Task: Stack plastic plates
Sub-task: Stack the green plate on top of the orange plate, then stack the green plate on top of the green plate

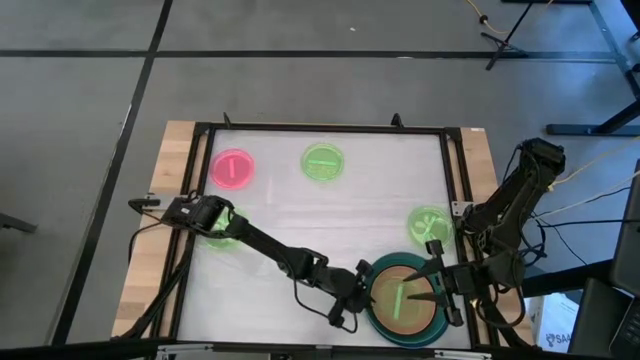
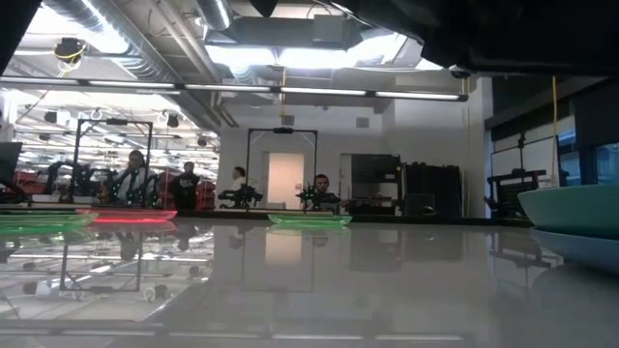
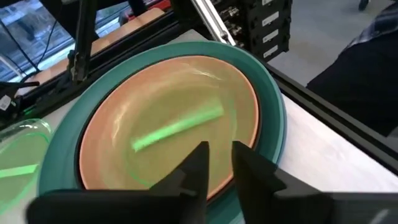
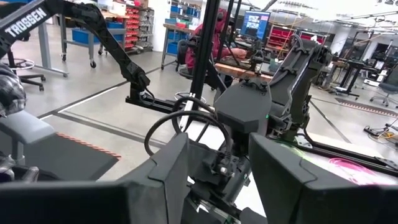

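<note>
A stack of plates stands near the table's near right edge: a large teal plate (image 1: 378, 268), a terracotta-orange plate (image 3: 118, 118) in it over a dark rim, and a small translucent green plate (image 3: 177, 127) on top. My left gripper (image 3: 219, 163) hovers over the stack's left rim, its fingers a narrow gap apart with nothing between them. My right gripper (image 1: 437, 284) hangs over the stack's right side, open and empty. A pink plate (image 1: 232, 168) and three more green plates (image 1: 322, 162) (image 1: 430, 225) (image 1: 222, 230) lie flat on the table.
A black frame (image 1: 320, 130) borders the table top. The left arm stretches across the table's near half, passing over one green plate (image 1: 222, 230). In the low view the teal plate (image 2: 571, 208) shows at the right edge. People sit in the room beyond.
</note>
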Available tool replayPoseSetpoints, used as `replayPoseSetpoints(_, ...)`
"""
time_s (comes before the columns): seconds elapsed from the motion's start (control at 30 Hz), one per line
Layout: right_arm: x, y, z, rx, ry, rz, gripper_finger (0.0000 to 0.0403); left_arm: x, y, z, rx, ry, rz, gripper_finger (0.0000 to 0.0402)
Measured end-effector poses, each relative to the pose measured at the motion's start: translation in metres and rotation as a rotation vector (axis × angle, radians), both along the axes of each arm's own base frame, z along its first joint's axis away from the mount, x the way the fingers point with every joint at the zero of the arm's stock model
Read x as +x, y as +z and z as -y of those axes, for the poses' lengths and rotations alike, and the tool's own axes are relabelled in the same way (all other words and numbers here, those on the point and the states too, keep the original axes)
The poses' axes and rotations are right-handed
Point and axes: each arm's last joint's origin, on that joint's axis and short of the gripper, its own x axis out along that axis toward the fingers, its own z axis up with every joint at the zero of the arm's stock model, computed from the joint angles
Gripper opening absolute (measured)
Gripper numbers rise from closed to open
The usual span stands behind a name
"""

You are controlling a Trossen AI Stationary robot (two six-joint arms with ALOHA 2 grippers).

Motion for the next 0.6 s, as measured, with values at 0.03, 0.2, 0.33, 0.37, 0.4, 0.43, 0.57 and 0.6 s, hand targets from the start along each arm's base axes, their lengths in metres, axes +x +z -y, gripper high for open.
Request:
replayPoseSetpoints(0.03,0.000,0.000,0.000,-0.002,0.000,-0.002,0.0161,0.000,0.000,0.000,-0.008,0.005,-0.002,0.0074)
replayPoseSetpoints(0.2,0.000,-0.001,0.000,-0.007,0.000,-0.004,0.0161,-0.002,0.002,0.002,-0.033,0.067,-0.012,0.0098)
replayPoseSetpoints(0.33,0.000,-0.001,0.000,-0.008,0.001,-0.005,0.0161,-0.010,0.016,0.008,-0.050,0.136,-0.029,0.0100)
replayPoseSetpoints(0.37,0.000,-0.001,0.000,-0.003,0.001,-0.006,0.0161,-0.014,0.022,0.009,-0.046,0.151,-0.040,0.0100)
replayPoseSetpoints(0.4,0.000,-0.001,0.000,0.002,0.001,-0.009,0.0161,-0.018,0.026,0.010,-0.035,0.171,-0.058,0.0100)
replayPoseSetpoints(0.43,0.000,-0.001,0.000,0.008,0.001,-0.012,0.0161,-0.023,0.031,0.012,-0.030,0.191,-0.073,0.0100)
replayPoseSetpoints(0.57,0.000,-0.002,0.000,0.008,0.002,-0.018,0.0161,-0.043,0.052,0.010,-0.052,0.334,-0.168,0.0100)
replayPoseSetpoints(0.6,0.000,-0.002,0.000,0.007,0.001,-0.020,0.0161,-0.048,0.057,0.007,-0.055,0.369,-0.200,0.0100)
